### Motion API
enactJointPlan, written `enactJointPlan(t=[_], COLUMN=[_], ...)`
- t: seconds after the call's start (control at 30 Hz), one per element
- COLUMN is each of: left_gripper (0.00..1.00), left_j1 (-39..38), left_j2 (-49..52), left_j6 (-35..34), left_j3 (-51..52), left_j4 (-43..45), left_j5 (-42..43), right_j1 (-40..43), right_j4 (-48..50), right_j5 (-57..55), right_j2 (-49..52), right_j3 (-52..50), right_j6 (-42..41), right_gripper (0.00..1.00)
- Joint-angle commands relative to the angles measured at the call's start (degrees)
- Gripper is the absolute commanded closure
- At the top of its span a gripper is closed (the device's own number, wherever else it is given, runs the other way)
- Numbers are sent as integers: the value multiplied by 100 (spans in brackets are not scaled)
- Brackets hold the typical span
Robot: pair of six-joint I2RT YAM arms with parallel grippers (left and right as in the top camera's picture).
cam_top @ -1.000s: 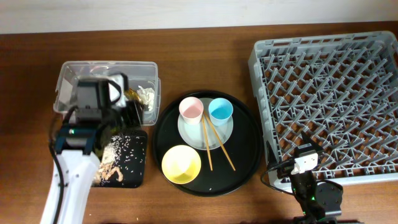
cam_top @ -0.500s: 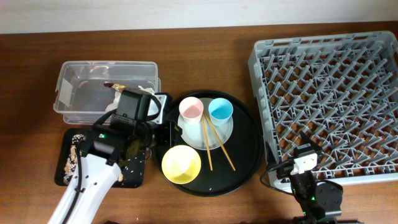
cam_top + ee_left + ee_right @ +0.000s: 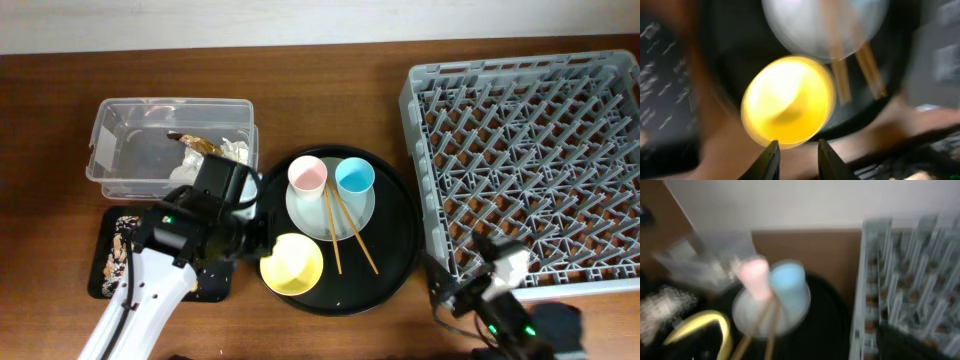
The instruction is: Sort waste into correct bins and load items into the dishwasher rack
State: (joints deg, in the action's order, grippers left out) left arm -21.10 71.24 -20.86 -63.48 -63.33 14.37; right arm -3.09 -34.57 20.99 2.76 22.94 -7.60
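Left gripper (image 3: 796, 158), fingers slightly apart and empty, hovers by the yellow bowl (image 3: 291, 264), round, mouth up, near-left on the tray (image 3: 400, 215). Chopsticks (image 3: 345, 235) run far-to-near over the plate (image 3: 300, 212), splaying nearward. Right gripper's (image 3: 455, 288) state: wide open and empty.

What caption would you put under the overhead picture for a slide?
The left arm poised beside a yellow bowl on the round black tray, the grey dishwasher rack alongside.

Yellow bowl (image 3: 291, 264), seemingly empty, upright near grey plate (image 3: 300, 213) bearing pink cup (image 3: 308, 175).
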Motion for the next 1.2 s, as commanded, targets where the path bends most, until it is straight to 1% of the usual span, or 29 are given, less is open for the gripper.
enactJointPlan(t=[0.0, 0.1, 0.17, 0.23, 0.37, 0.53, 0.6, 0.73, 0.87, 0.97, 1.0, 1.03, 1.07, 1.13, 1.17], left_gripper=[75, 75, 75, 75, 75, 75, 75, 75, 75, 74, 74, 74, 74, 74, 73], left_j1=[-13, -13, -13, -13, -13, -13, -13, -11, -11, -11, -11, -11, -11, -11, -11], left_j2=[-87, -87, -87, -87, -87, -87, -87, -120, -254, -415, -483, -544, -605, -719, -791], left_j6=[-33, -37, -157, -258, -444, -651, -699, -691, -649, -621, -557, -516, -516, -358, -225], left_j3=[-2, 155, 420, 833, 1563, 2365, 2522, 2450, 2120, 1762, 1626, 1502, 1377, 1189, 1071], left_j4=[-772, -1069, -953, -651, 155, 1246, 1519, 1598, 1565, 1346, 1255, 1163, 1069, 986, 962], left_j5=[-780, -780, -780, -774, -710, -409, -407, -417, -431, -435, -435, -450, -503, -518, -520], right_j1=[-28, -28, -28, -28, -28, -28, -28, -28, -28, -28, -28, -28, -31, -107, -203], right_j4=[-1453, -2695, -3244, -3552, -3574, -3663, -3709, -3947, -3978, -3912, -3910, -3912, -3910, -3873, -3840], right_j5=[-24, -107, -31, 142, 396, 391, 409, 435, 428, 431, 435, 433, 433, 433, 420], right_j2=[684, 1539, 2041, 2500, 2870, 3167, 3268, 3585, 4087, 4570, 4745, 4920, 5060, 5386, 5558], right_j3=[1759, 2828, 3311, 3670, 3729, 3720, 3700, 3696, 3696, 3696, 3696, 3696, 3696, 3696, 3696], right_j6=[-184, -168, -170, -173, -170, -162, 116, 592, 745, 789, 850, 892, 892, 1029, 1062], right_gripper=[1, 1, 1, 1, 1, 1, 0, 10, 11, 13, 18, 27, 33, 37, 41])
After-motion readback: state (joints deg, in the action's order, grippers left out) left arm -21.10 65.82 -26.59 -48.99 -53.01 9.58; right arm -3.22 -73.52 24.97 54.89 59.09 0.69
